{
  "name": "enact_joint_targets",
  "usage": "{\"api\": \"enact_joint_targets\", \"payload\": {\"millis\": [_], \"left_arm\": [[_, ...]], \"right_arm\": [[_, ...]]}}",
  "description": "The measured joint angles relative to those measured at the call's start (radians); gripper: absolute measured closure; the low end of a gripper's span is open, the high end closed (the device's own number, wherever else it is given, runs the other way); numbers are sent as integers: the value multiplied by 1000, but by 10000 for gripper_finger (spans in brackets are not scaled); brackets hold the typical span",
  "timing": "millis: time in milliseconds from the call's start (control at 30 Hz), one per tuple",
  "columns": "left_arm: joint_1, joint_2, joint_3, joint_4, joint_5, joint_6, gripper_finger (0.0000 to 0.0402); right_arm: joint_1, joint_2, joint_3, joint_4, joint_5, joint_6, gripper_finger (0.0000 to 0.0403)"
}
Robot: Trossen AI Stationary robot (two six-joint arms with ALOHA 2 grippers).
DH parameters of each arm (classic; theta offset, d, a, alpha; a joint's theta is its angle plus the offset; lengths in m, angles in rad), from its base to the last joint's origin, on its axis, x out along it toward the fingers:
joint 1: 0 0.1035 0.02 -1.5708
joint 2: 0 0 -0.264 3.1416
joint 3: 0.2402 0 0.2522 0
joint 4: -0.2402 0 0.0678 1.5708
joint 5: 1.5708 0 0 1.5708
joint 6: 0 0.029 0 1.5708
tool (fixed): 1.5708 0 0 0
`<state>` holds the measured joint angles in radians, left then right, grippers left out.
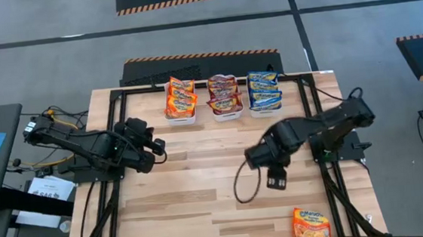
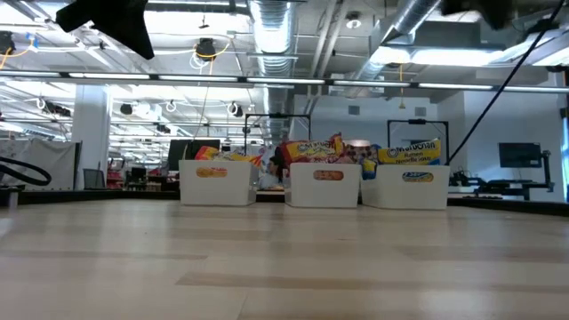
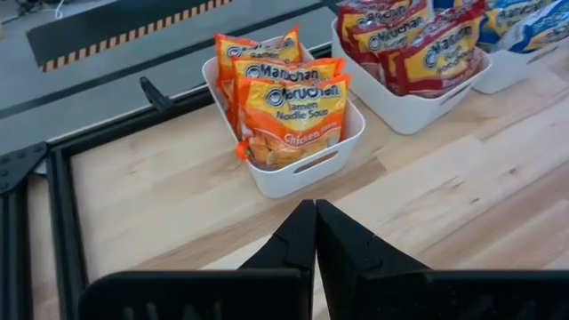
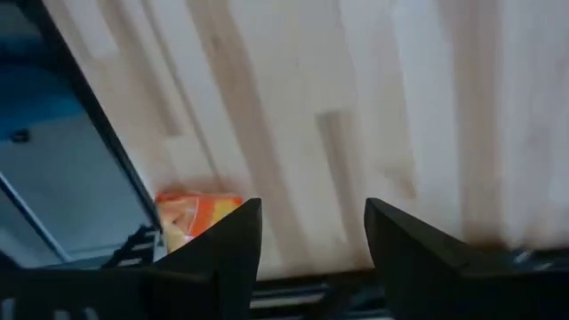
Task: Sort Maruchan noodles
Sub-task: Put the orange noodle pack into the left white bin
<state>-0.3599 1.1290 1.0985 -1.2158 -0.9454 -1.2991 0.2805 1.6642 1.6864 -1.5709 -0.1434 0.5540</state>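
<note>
One orange Maruchan packet (image 1: 311, 224) lies flat near the table's near right corner; the right wrist view shows a corner of this packet (image 4: 191, 218). Three white bins stand along the far edge: orange packets (image 1: 180, 97) (image 3: 289, 111) in the left one, dark red packets (image 1: 224, 95) in the middle one, blue packets (image 1: 264, 89) in the right one. My right gripper (image 1: 276, 178) (image 4: 313, 233) hovers open above the table's right half, up-table from the loose packet. My left gripper (image 1: 158, 149) (image 3: 315, 233) is shut over the left side, near of the orange bin.
Black frame rails (image 1: 114, 134) run along the table's left, right and far sides. A loop of black cable (image 1: 241, 188) hangs by the right arm. Bare wood (image 1: 203, 210) stretches across the table's middle and near part. The low view shows the three bins (image 2: 324, 185) side by side.
</note>
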Motion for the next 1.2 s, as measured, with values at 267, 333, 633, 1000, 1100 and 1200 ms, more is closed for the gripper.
{"api": "enact_joint_targets", "payload": {"millis": [267,333,633,1000,1100,1200], "left_arm": [[0,0,0,12,-1,-38,401],[0,0,0,13,-1,-62,402],[0,0,0,15,13,-111,401],[0,3,0,31,128,-131,402],[0,3,0,33,130,-138,402],[0,3,0,36,130,-142,401]], "right_arm": [[130,-163,-273,32,-41,202,186],[161,-241,-341,67,-64,273,189],[362,-620,-697,410,-67,705,198],[671,-692,-964,699,-43,1037,198],[721,-665,-995,745,-42,1081,198],[758,-628,-1014,808,-40,1110,198]]}}
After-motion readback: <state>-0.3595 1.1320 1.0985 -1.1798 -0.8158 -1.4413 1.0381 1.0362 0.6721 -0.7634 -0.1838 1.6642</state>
